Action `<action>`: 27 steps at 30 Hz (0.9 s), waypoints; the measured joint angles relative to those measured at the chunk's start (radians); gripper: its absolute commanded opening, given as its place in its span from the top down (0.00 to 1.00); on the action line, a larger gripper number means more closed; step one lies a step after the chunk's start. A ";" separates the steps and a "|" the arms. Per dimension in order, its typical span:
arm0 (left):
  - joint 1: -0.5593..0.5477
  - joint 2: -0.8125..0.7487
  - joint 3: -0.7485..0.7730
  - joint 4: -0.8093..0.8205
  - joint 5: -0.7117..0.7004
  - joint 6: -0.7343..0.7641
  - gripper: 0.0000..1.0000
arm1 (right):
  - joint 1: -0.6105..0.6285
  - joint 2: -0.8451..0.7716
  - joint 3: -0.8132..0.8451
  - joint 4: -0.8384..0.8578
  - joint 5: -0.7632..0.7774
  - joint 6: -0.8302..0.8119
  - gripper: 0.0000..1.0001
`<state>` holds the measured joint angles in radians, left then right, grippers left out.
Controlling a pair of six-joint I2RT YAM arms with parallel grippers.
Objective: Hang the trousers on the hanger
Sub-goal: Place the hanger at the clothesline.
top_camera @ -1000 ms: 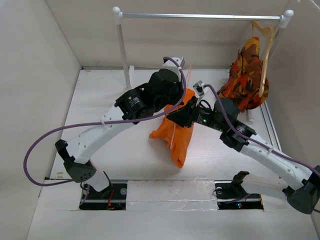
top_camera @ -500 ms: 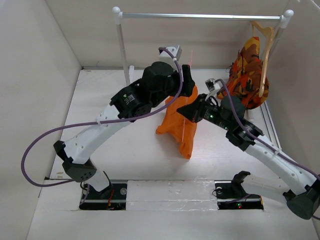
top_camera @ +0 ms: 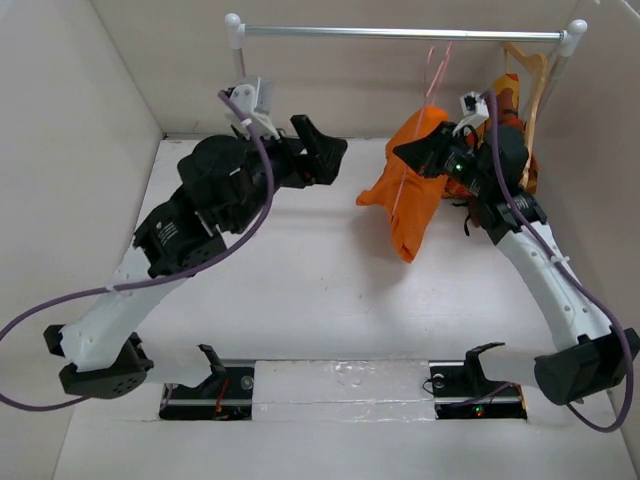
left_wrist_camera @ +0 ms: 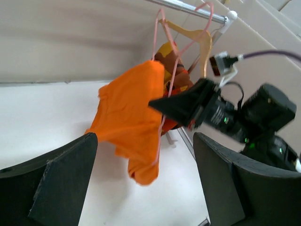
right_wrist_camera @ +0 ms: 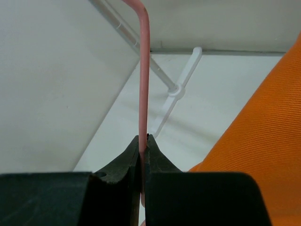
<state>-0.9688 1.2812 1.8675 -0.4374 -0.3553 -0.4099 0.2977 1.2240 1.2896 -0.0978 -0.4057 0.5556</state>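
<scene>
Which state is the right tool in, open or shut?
Shut: the right tool pinches the pink wire hanger, with no gap left beside the wire.

Quantities: one trousers (top_camera: 405,200), one pink wire hanger (right_wrist_camera: 144,70), one wooden hanger (left_wrist_camera: 205,47), one patterned garment (top_camera: 503,97), one rail (top_camera: 350,32), two arms: left arm (top_camera: 190,230), right arm (top_camera: 545,270)

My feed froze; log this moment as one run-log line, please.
right hand: shut on hanger | trousers: draped over hanger | hook: by rail, seating unclear | left hand: open, empty
</scene>
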 measured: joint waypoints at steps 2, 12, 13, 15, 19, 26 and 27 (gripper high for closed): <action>0.000 -0.065 -0.082 0.013 -0.002 -0.020 0.21 | -0.044 0.042 0.049 0.004 -0.023 0.015 1.00; 0.000 -0.153 -0.411 0.004 0.036 -0.130 0.22 | -0.156 0.274 0.208 0.113 -0.085 0.102 1.00; 0.000 -0.153 -0.423 0.001 0.039 -0.136 0.22 | -0.162 0.293 0.214 0.119 -0.089 0.112 1.00; 0.000 -0.156 -0.444 -0.004 0.043 -0.150 0.22 | -0.172 0.333 0.239 0.129 -0.092 0.128 1.00; 0.000 -0.173 -0.468 -0.005 0.049 -0.173 0.23 | -0.181 0.407 0.290 0.147 -0.103 0.162 1.00; 0.000 -0.202 -0.502 -0.010 0.051 -0.196 0.22 | -0.191 0.436 0.277 0.197 -0.114 0.187 1.00; 0.000 -0.202 -0.502 -0.010 0.051 -0.198 0.23 | -0.194 0.436 0.266 0.212 -0.117 0.193 1.00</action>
<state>-0.9684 1.0790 1.3655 -0.4473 -0.3038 -0.6075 0.1036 1.6604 1.5551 0.1146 -0.5224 0.7486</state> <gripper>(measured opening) 0.774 0.057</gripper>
